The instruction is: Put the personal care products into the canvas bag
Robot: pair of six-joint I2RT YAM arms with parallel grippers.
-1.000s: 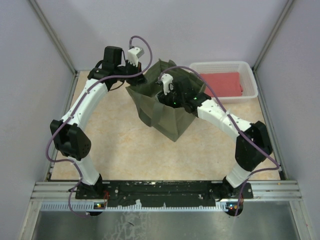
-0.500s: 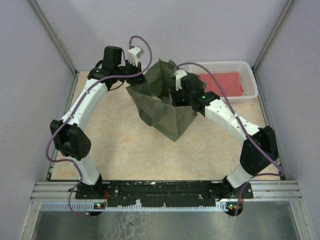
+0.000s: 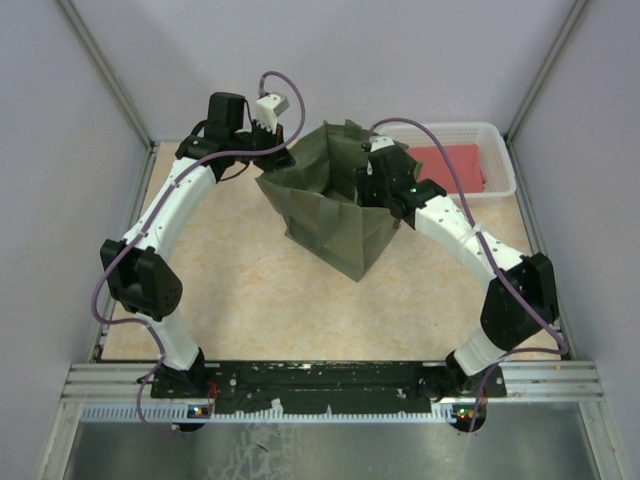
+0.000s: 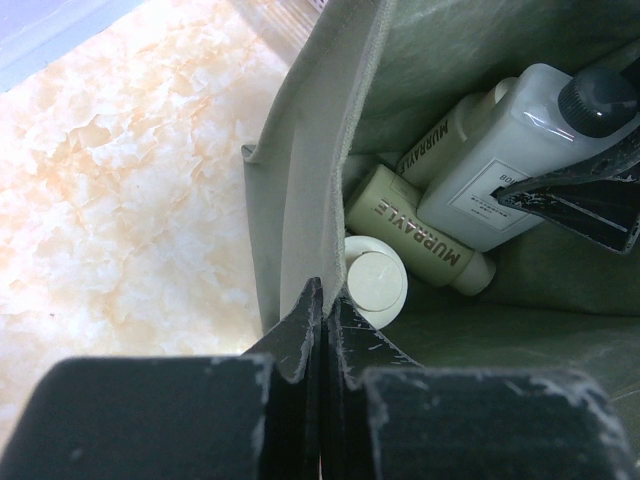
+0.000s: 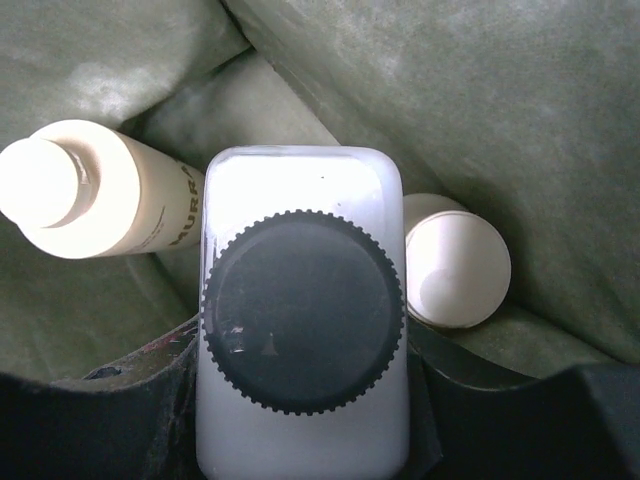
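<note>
Hidden and cropped bits
Top view: canvas bag (image 3: 340, 235) walls hide everything inside. Right wrist frame's bottom edge crops white bottle (image 5: 303, 310); its label (image 4: 478, 205) partly covered, print unreadable.

Bottles (image 4: 420, 235) thick across canvas bag (image 4: 320, 150) floor

"MURRAYLE" runs along the pale yellowish bottle (image 4: 420, 235). At its 1 o'clock, a second bottle (image 4: 440, 140) shows "MURRAYL". The white bottle (image 4: 490, 150) has a label too small to read. In the right wrist view, a cream bottle (image 5: 130, 205) at 10 o'clock reads "MURR".
</note>
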